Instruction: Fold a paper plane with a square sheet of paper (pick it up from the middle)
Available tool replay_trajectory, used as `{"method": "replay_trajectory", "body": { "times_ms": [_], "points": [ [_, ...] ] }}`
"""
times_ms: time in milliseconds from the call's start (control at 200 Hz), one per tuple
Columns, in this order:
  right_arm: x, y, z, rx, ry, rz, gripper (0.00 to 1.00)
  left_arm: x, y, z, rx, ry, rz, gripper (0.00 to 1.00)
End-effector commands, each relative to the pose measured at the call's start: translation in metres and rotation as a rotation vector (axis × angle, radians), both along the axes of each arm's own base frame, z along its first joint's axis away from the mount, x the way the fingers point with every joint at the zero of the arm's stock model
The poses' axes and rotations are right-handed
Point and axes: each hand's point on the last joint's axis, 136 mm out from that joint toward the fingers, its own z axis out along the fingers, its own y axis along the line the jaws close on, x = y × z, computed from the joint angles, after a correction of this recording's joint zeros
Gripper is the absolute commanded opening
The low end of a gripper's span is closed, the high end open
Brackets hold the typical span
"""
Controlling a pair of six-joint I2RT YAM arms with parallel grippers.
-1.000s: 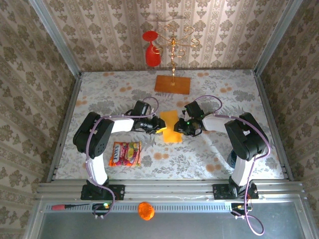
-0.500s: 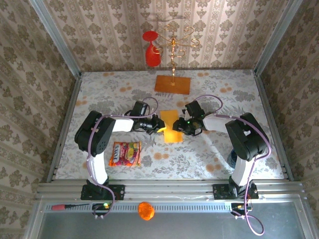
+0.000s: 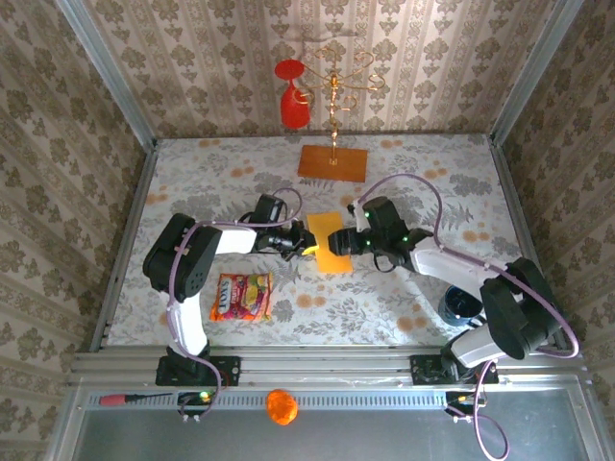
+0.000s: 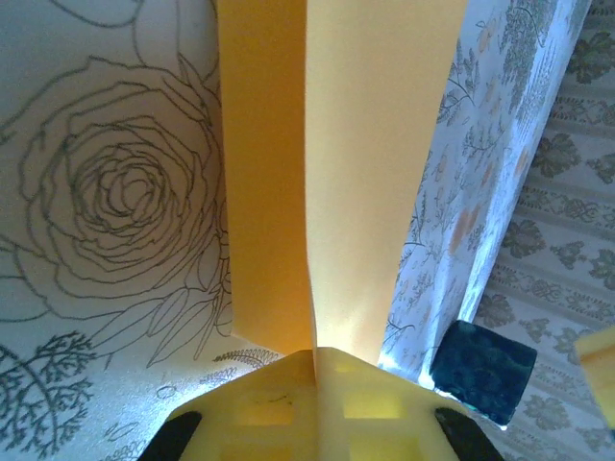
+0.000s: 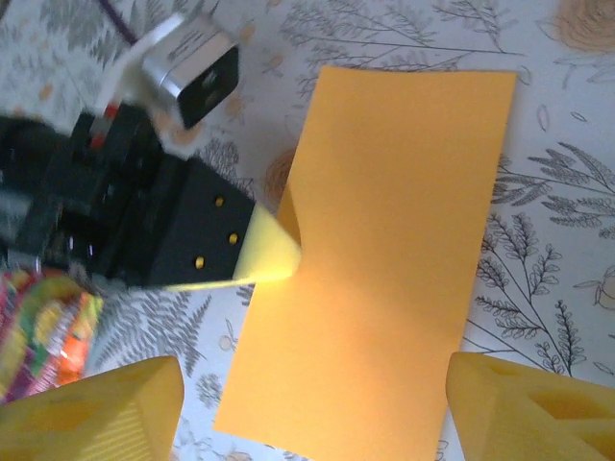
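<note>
The snack packet [image 3: 241, 295] lies toward the counter's near left corner, out of the work. To its right, the left end effector [image 4: 315, 357] is pressed together on the left long edge of the sheet of paper [image 5: 384, 240]. It pinches about halfway along, so the edge lifts and puckers there, and that grip likely anchors the sheet for the next crease. The sheet rests near the middle of the counter and reads as an oblong, probably folded in half already. Above its right long edge hangs the right end effector [image 5: 312, 418], fingers spread wide on either side and touching nothing, seemingly free to come down and press.
</note>
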Motion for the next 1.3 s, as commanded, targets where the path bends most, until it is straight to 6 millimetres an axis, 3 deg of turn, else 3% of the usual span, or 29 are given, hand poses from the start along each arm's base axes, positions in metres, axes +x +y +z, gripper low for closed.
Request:
{"method": "replay_trajectory", "body": {
  "times_ms": [0,115,310,455,600,780,940,1295],
  "points": [
    [-0.003,-0.002,0.000,-0.172,-0.222,0.079,0.75,0.001,-0.002,0.017,-0.035,0.020,0.009,0.04],
    [-0.016,0.010,-0.005,-0.247,-0.327,0.170,0.78,0.000,-0.001,0.019,-0.032,0.028,0.015,0.04],
    [-0.037,0.035,-0.036,-0.401,-0.422,0.365,0.79,-0.001,-0.003,0.020,-0.038,0.051,0.017,0.04],
    [-0.041,0.044,-0.048,-0.425,-0.482,0.421,0.77,-0.001,-0.002,0.019,-0.036,0.063,0.021,0.04],
    [-0.037,0.041,-0.058,-0.478,-0.524,0.434,0.69,-0.001,-0.003,0.020,-0.039,0.068,0.022,0.04],
    [-0.029,0.036,-0.056,-0.514,-0.578,0.399,0.60,-0.001,-0.004,0.020,-0.040,0.067,0.019,0.04],
    [-0.028,0.035,-0.054,-0.524,-0.586,0.399,0.39,-0.001,-0.004,0.018,-0.036,0.071,0.018,0.04],
    [-0.035,0.040,-0.053,-0.482,-0.569,0.423,0.23,-0.002,-0.004,0.018,-0.038,0.072,0.017,0.04]
  ]
}}
